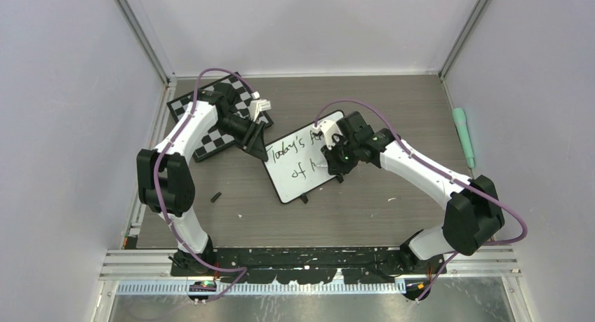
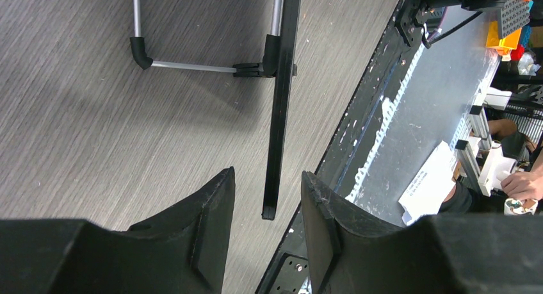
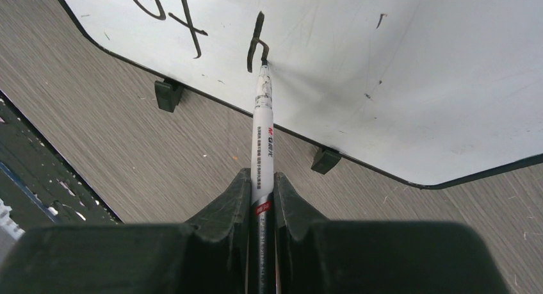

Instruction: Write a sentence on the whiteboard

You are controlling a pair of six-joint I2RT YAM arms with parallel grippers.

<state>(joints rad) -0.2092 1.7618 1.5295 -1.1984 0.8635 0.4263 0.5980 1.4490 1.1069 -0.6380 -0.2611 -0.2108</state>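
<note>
The whiteboard (image 1: 297,180) stands tilted at the table's middle. Its black writing (image 1: 289,153) reads "Today's f" on the upper line, then my right arm hides the rest. The lower line reads "of" (image 3: 170,12) and a partly drawn "h" (image 3: 255,47). My right gripper (image 3: 261,179) is shut on a white marker (image 3: 262,127), and the marker's tip touches the board (image 3: 416,82) at the "h". My left gripper (image 2: 267,191) is open at the board's top-left corner (image 1: 258,145). The board's thin black edge (image 2: 280,108) lies between the fingers without touching either.
A checkered chessboard (image 1: 210,141) lies at the back left under my left arm. A teal pen-like tool (image 1: 463,136) lies by the right wall. A small black cap (image 1: 216,196) lies left of the board. The board's metal stand (image 2: 192,66) shows behind it.
</note>
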